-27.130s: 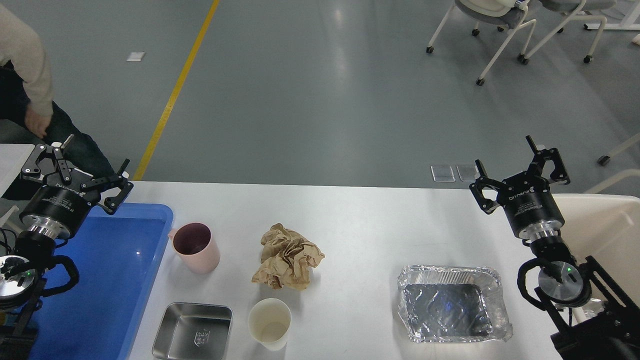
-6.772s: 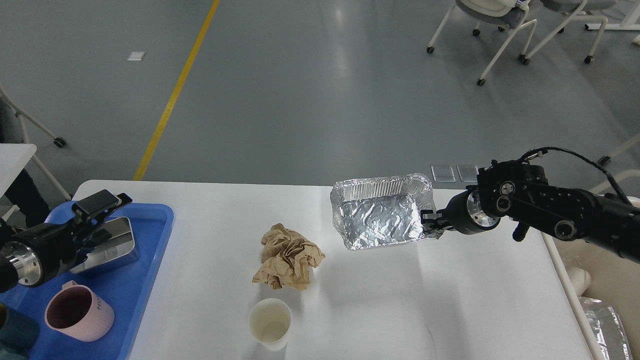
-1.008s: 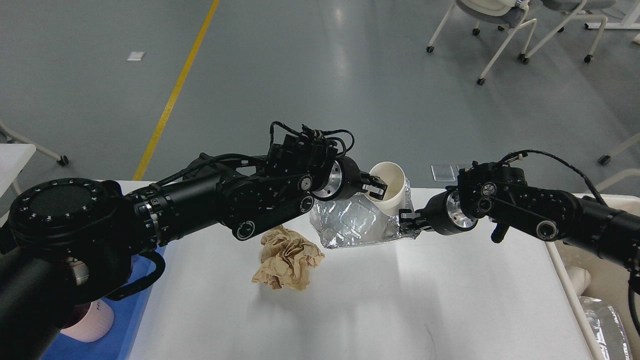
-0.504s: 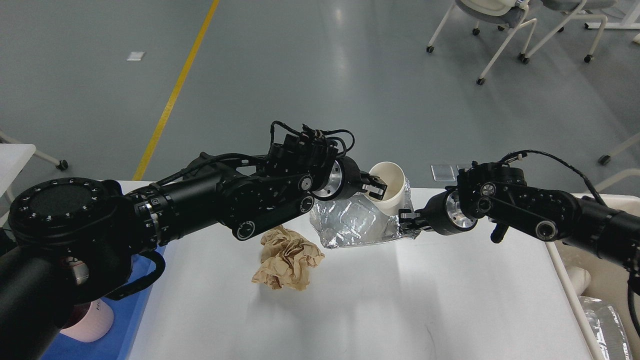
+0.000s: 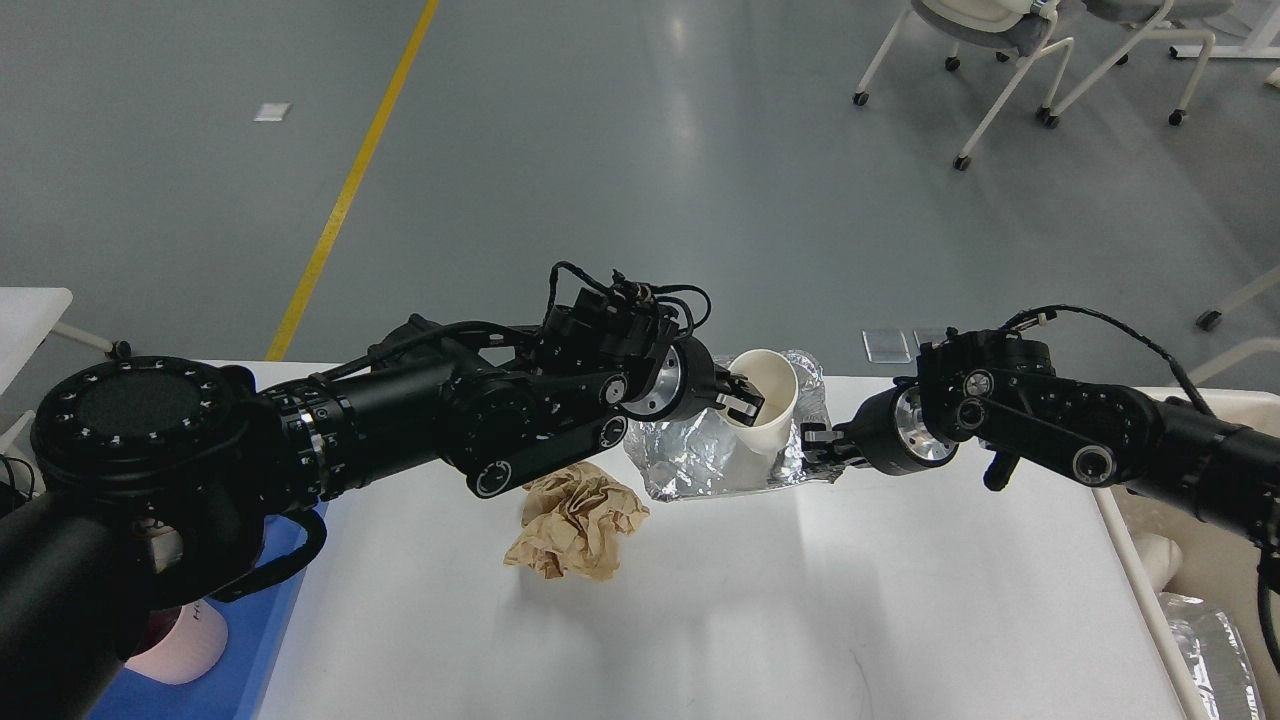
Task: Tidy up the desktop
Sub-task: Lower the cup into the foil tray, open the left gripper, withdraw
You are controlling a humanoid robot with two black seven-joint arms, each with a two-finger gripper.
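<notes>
left pincer (image 5: 742, 398) grips paper cup (image 5: 762, 392) | right pincer (image 5: 815, 447) clamps foil tray (image 5: 700, 455)

Glossy grey floor (image 5: 620, 180), yellow line (image 5: 345, 190) (white wheeled chairs (image 5: 985, 40) beyond).

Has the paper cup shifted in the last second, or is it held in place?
Yes. The paper cup, gripped by the left gripper, has dropped lower toward the foil tray, judged against the desktop's far edge.

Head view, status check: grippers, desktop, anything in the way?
Left gripper shut on paper cup, over foil tray. Right gripper shut on foil tray edge. Desktop: crumpled brown paper left. Nothing blocking.
</notes>
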